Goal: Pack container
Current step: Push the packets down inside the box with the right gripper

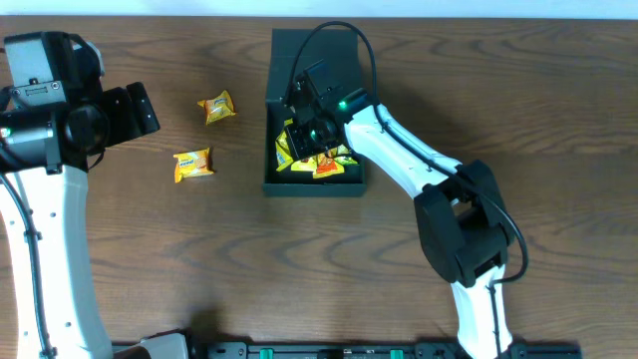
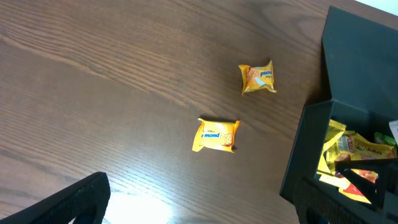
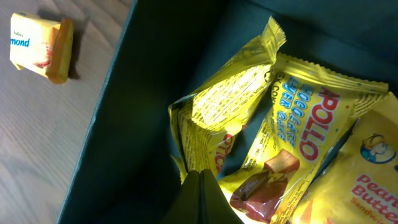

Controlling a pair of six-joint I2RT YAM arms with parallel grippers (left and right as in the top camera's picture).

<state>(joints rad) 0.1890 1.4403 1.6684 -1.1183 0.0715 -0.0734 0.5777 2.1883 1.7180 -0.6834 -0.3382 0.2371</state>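
Note:
The dark teal-black container stands open at mid table with its flap lid lying back. Several yellow candy packets lie inside it. My right gripper is down inside the container; in the right wrist view its fingers are shut and empty, just by a yellow packet. Two orange-yellow packets lie on the table left of the container. My left gripper hovers left of them, open and empty.
The left wrist view shows the two loose packets and the container's left wall. One loose packet shows in the right wrist view outside the box. Wooden table all round.

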